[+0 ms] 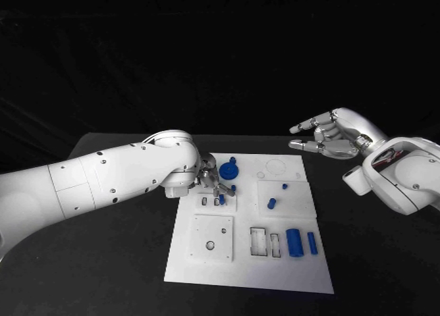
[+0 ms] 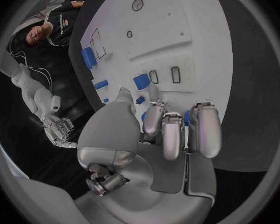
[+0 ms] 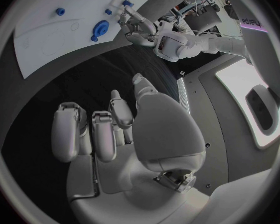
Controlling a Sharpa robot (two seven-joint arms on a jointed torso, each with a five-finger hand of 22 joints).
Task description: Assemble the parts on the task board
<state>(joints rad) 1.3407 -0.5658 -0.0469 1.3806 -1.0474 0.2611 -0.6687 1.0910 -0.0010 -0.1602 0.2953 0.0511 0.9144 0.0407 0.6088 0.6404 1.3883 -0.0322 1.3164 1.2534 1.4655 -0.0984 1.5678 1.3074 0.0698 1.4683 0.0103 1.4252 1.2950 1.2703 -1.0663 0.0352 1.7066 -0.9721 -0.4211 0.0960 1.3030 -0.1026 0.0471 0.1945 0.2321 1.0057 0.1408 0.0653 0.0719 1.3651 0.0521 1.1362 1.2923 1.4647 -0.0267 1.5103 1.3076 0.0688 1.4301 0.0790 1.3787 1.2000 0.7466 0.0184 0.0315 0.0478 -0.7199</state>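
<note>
Left hand (image 1: pixel 209 179): at the board's (image 1: pixel 244 270) 11 o'clock, fingers on a small blue peg (image 1: pixel 221 198); hold unclear.
Right hand (image 1: pixel 329 136): fingers apart, empty, off the board's 1 o'clock corner.

The black table (image 1: pixel 97 263) carries the white task board (image 1: pixel 277 266) at its middle.

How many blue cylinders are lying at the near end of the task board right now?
2: a thick blue cylinder and a thinner one beside it, lying parallel by the rectangular slots on the task board. None seems hidden there.
</note>
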